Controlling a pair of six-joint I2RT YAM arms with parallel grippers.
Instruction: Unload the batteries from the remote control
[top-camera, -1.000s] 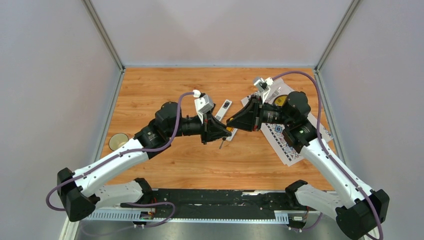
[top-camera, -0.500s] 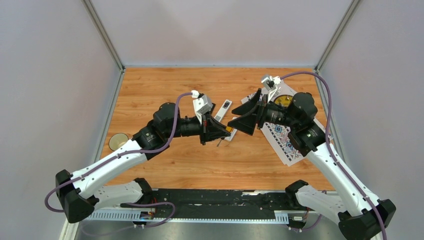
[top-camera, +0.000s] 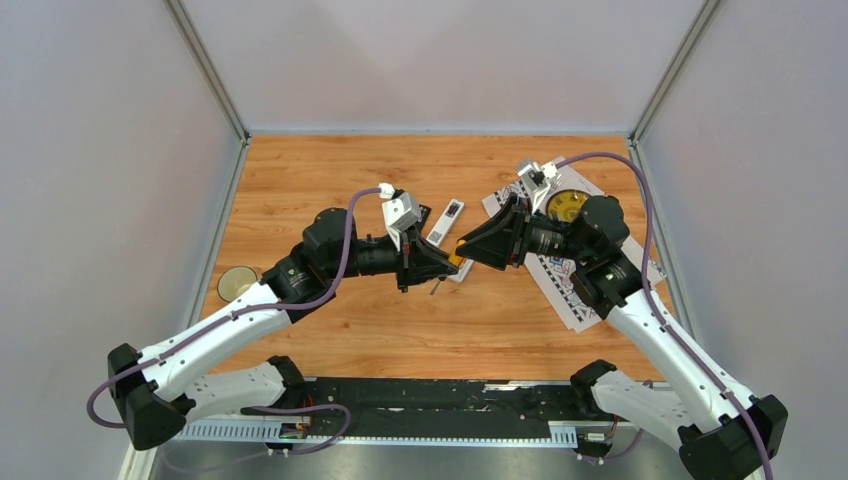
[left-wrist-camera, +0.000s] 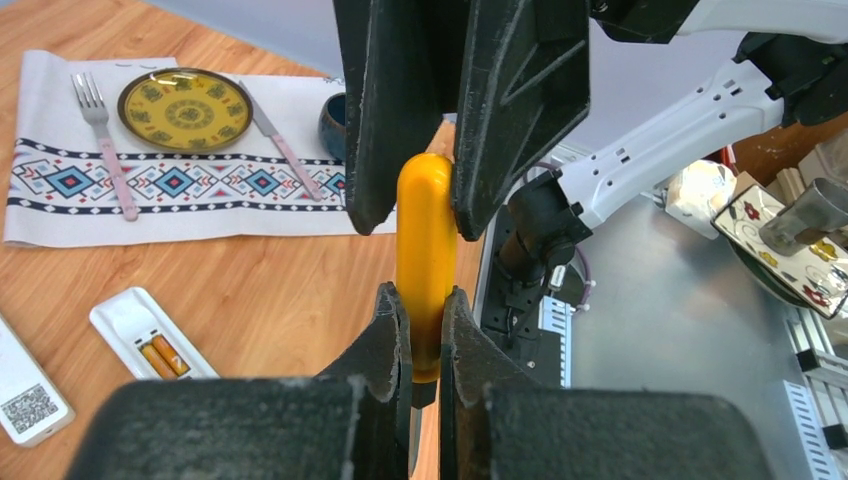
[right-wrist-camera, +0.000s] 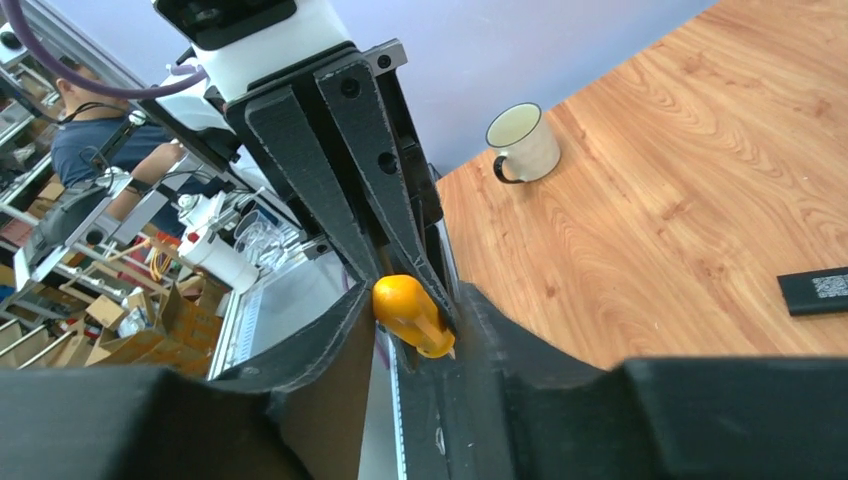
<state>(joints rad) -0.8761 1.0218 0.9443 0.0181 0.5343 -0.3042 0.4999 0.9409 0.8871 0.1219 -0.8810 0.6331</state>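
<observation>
From above: shows the left hand (top-camera: 440, 265) and the right hand (top-camera: 468, 248) tip to tip just left of the placemat (top-camera: 575, 285), a white sheet with a printed geometric border on the wood-grain bench (top-camera: 330, 170). Shows the left pinching the screwdriver (top-camera: 455, 259) and the right closing around it, with only a speck of glossy orange-yellow handle visible between black wedge-shaped fingers. Cannot make out the batteries here.

Through the left wrist: finds the left hand (left-wrist-camera: 425, 300) pressed onto the lower part of the smooth, rounded handle, and the right hand (left-wrist-camera: 420, 215) closing around its upper end. Places the batteries (left-wrist-camera: 162, 356), two thin orange-gold cylinders, side by side in the open white remote (left-wrist-camera: 125, 318), flat on the bench near the placemat's patterned edge.

Through the right wrist: catches the right hand (right-wrist-camera: 415, 335) closing on the handle's tip, with the left hand's ribbed matte fingers (right-wrist-camera: 320, 170) clamped farther up.
</observation>
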